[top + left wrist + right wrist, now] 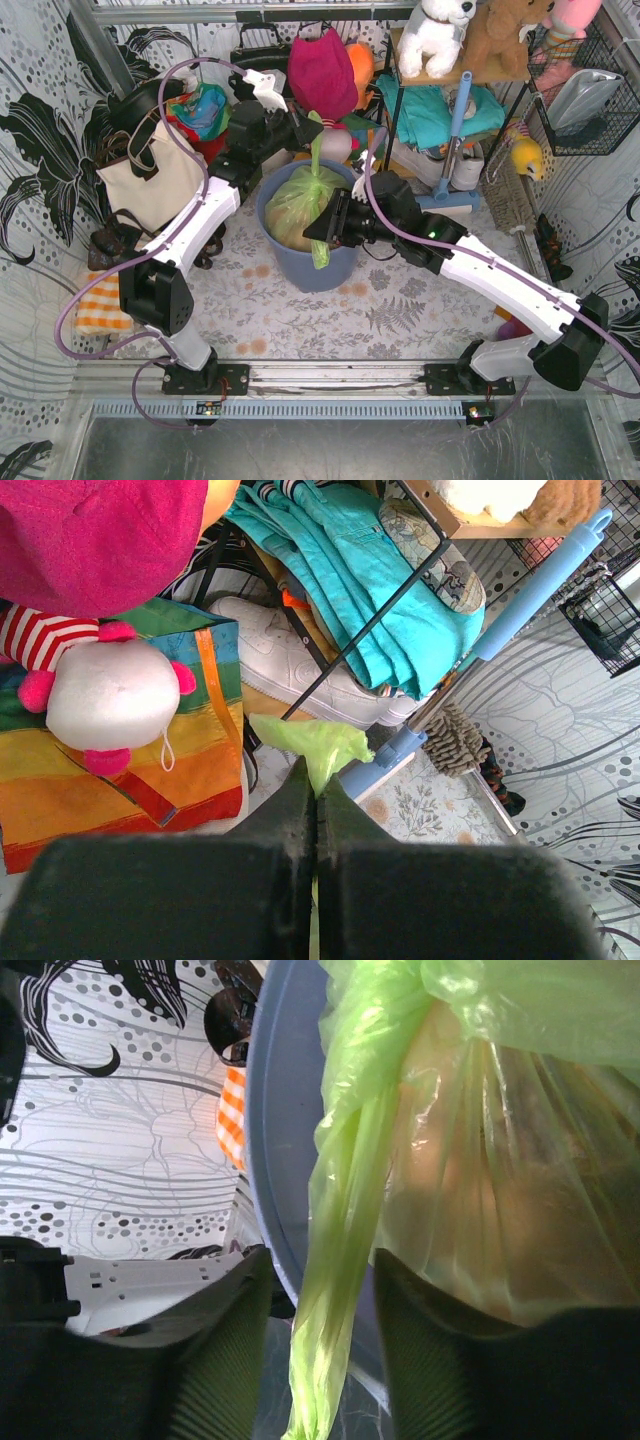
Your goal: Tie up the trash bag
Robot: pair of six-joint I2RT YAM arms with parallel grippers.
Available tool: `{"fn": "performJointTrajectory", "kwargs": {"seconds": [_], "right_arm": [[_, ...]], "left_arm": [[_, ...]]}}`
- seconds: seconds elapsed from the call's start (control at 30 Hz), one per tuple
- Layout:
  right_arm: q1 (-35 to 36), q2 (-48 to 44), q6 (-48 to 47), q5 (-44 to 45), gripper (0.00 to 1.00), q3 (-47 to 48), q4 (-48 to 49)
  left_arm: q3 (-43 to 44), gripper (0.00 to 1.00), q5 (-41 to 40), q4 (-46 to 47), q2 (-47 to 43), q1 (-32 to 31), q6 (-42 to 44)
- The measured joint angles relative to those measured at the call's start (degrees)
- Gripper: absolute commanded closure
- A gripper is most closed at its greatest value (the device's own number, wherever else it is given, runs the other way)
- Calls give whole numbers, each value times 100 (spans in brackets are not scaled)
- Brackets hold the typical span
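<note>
— What's hard to make out?
— Whether the right gripper (320,1265) touches the trash bag (293,205). Its jaws stand apart, with a twisted strand hanging between them.
— Farther back?
— The trash bag sits in the blue bin (300,272), its bottom hidden. Above it, the left gripper (315,792) is clenched on its top tail.

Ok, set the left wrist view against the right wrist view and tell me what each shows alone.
Left wrist only: the left end effector shut on a tip of the trash bag; a plush toy, white shoe and mop handle behind. Right wrist only: the bin, tan paper in the bag, the right end effector open around a hanging strand. Both: a strip of green bag in an end effector.
</note>
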Motion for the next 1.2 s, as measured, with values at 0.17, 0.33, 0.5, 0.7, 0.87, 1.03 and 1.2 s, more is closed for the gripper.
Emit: {"fn": "performJointTrajectory", "kwargs": {"seconds": [0.17,0.33,0.5,0.7,0.87,1.03,1.2], "right_arm": [[0,111,28,-245,95,0,-2],[-24,103,-39,-450,100,0,50],[-33,-39,-219,-501,100,46,118],[-52,-341,-546,-625,100,179,581],[-63,-743,-647,-629,100,-291,1082],[-63,-782,-619,-754,100,-767,1187],[-63,-686,-625,-885,100,-671,1215]], "left_arm": [[-2,100,2,2,0,0,0],[-2,100,26,7,0,0,-4],[0,100,44,4,0,0,-2],[-2,100,61,4,0,0,-2],[-238,100,59,184,0,0,-4],[-446,100,66,190,90,0,-15],[-337,100,79,129,107,0,-13]]}}
